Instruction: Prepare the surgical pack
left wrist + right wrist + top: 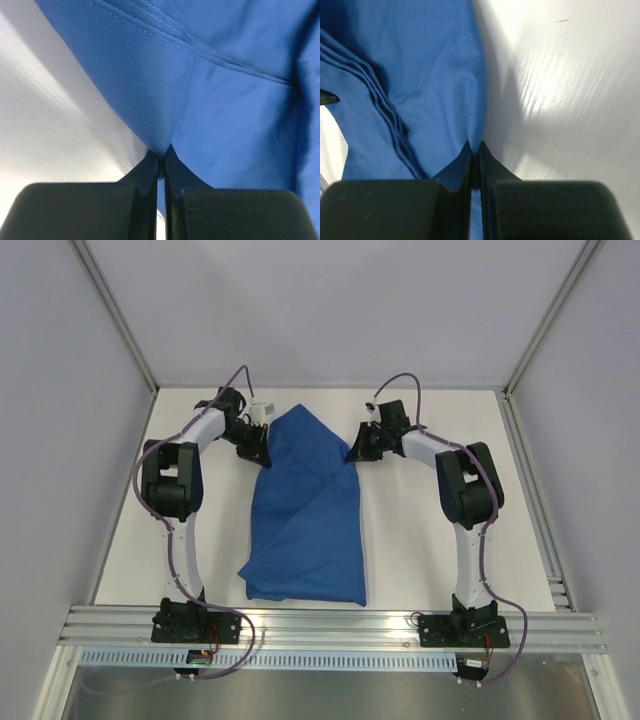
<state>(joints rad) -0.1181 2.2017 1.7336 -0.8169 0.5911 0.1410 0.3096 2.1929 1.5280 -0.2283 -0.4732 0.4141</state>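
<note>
Left gripper (161,152): jaws clenched on the left edge of the surgical pack (305,510). A pinch of blue cloth comes out right at the tips and fans up and to the right of them, with bare table (420,530) to the left of the fingers. The pack itself is a creased, folded blue bundle flat on the table between the two arms, its peaked far end sitting between the two sets of fingers and its near end towards the bases. Right gripper (475,147): also clamped on cloth, on the right edge. The fabric runs up and left from its tips, stacked layer edges show left of the fingers, and there's bare table to the right. Looks like a two-point grasp ready for a lift or an unfold. To do it well, I'd move both arms together at matched height and keep the span between the fingers just taut, not stretched, so neither pinch slips. Can't tell how many layers each pinch caught, so watch for an under-layer dragging. Containers: none in view, no tray visible, nothing showing inside the folds.
</note>
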